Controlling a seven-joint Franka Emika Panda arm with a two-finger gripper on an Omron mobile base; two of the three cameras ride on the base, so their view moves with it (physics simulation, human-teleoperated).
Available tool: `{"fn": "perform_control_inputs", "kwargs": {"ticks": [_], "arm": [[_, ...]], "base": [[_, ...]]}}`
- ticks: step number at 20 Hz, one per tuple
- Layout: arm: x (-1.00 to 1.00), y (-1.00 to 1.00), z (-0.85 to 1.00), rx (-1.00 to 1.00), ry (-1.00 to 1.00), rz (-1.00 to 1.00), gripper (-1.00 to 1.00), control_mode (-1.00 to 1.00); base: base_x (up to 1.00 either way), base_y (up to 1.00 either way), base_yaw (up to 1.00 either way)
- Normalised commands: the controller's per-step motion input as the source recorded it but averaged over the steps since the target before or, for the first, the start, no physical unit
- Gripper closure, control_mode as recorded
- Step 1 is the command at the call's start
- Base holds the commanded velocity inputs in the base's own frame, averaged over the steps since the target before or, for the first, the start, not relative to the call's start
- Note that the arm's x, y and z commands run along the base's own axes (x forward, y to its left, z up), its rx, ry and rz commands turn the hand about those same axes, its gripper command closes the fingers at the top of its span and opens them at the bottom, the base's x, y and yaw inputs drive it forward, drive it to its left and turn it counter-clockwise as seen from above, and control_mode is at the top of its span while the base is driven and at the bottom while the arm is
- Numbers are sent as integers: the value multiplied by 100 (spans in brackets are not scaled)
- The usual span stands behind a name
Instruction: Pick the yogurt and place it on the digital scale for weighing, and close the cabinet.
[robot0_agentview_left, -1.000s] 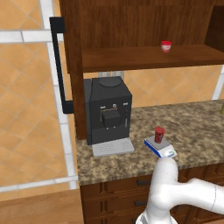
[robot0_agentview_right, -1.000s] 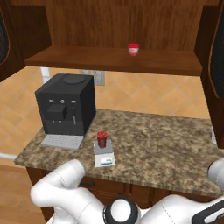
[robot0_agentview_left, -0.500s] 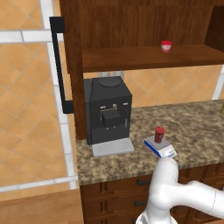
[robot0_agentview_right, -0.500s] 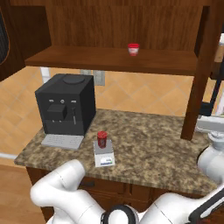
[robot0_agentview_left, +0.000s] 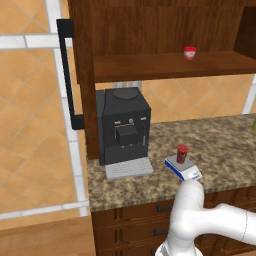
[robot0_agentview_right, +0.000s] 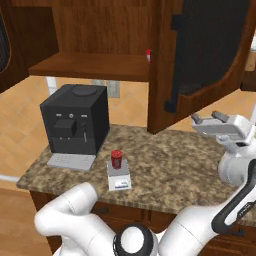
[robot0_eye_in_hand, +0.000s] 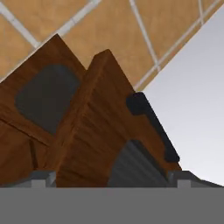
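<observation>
The yogurt (robot0_agentview_left: 182, 153) (robot0_agentview_right: 116, 159), a small dark red cup, stands upright on the digital scale (robot0_agentview_left: 186, 172) (robot0_agentview_right: 120, 180) near the counter's front edge. The cabinet's right door (robot0_agentview_right: 200, 55) hangs half swung across the opening, its black handle (robot0_agentview_right: 172, 65) facing away from the shelf. Just under that door's lower corner, my gripper (robot0_agentview_right: 210, 119) is open and holds nothing. In the hand view the door (robot0_eye_in_hand: 87, 140) and its handle (robot0_eye_in_hand: 151, 124) loom close above my open gripper (robot0_eye_in_hand: 111, 180). The left door (robot0_agentview_left: 84, 75) stands open, edge-on, with its bar handle (robot0_agentview_left: 67, 75) showing.
A black coffee machine (robot0_agentview_left: 122, 127) (robot0_agentview_right: 75, 122) sits on the granite counter (robot0_agentview_left: 220, 135) left of the scale. A small white cup with a red top (robot0_agentview_left: 189, 52) stands on the cabinet shelf (robot0_agentview_left: 165, 67). Brown drawers (robot0_agentview_left: 145, 220) run below the counter.
The right cabinet door has swung inward, from the right edge of the right base view toward the middle. My gripper has come up into view beneath it. Yogurt and scale are unmoved.
</observation>
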Motion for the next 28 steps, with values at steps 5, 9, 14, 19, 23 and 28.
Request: {"fn": "perform_control_inputs", "kwargs": {"ticks": [5,9,14,19,23,28], "arm": [[13,87,75,-15,36,-26,-100,-100],[0,72,84,0,52,-35,-100,-100],[46,94,42,0,32,-39,-100,-100],[100,84,41,0,12,-28,-100,-100],[100,73,51,0,9,-23,-100,-100],[91,38,68,1,10,-19,-100,-100]], "base": [[0,0,0],[0,0,0],[0,0,0],[0,0,0],[0,0,0],[0,0,0]]}}
